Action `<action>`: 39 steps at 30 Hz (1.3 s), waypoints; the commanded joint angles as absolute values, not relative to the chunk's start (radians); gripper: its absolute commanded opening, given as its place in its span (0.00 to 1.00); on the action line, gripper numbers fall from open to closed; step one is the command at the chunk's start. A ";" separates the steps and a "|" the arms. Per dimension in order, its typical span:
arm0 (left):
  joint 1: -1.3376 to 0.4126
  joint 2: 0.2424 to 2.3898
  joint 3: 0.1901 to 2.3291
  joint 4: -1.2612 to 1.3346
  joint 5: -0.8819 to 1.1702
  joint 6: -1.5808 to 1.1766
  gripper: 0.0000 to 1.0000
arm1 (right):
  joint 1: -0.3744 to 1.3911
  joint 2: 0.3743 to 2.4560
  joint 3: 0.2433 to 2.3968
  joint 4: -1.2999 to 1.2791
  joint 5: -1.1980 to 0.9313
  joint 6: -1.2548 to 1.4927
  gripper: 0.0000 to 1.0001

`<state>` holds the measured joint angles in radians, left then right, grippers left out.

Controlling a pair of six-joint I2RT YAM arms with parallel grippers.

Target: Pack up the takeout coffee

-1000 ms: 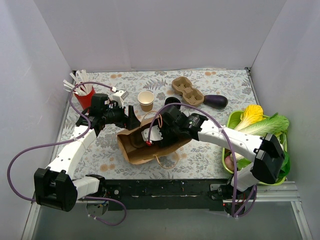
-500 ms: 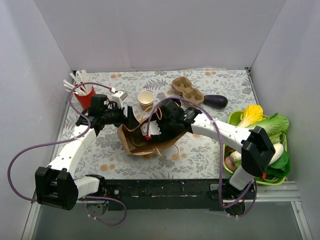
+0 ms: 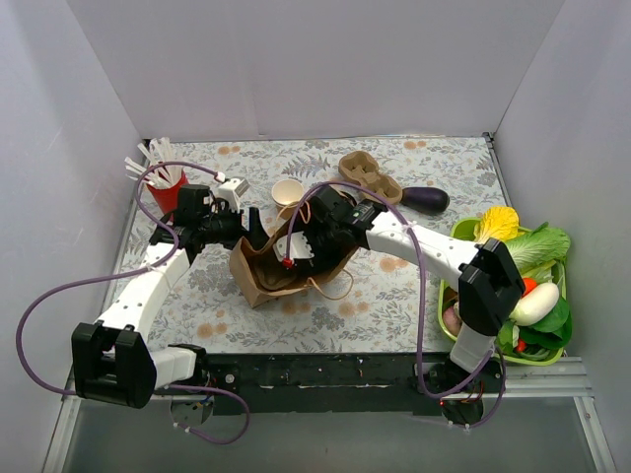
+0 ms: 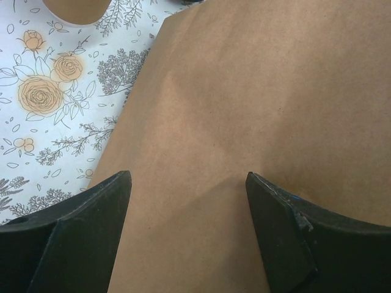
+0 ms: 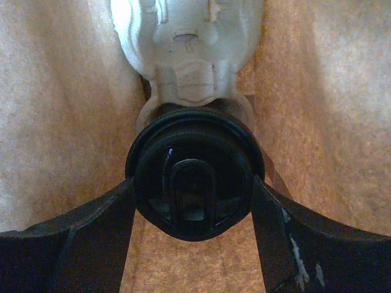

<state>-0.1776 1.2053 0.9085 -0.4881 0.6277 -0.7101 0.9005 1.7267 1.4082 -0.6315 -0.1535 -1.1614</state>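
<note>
Here, the right gripper sits inside the brown paper bag, whose walls fill both sides of the right wrist view. Its jaws are closed part-way onto the black lid, with one finger touching each side of the rim. The lid lies squarely between them at frame centre. You find the open paper cup on the bench, just above the bag in the overhead view. The left gripper has its jaws wide apart, with bag paper showing across the gap.
</note>
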 commanded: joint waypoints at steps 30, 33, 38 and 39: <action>-0.140 1.167 0.999 -0.561 0.646 -0.647 0.78 | 0.887 1.796 1.600 -0.904 -0.164 -1.246 0.79; -0.138 1.177 0.996 -0.557 0.657 -0.652 0.78 | 0.893 1.784 1.598 -0.905 -0.182 -1.226 0.80; -0.138 1.186 0.989 -0.560 0.675 -0.652 0.78 | 0.896 1.750 1.559 -0.885 -0.204 -1.198 0.95; -0.138 1.187 0.989 -0.561 0.676 -0.652 0.78 | 0.897 1.747 1.555 -0.878 -0.204 -1.193 0.95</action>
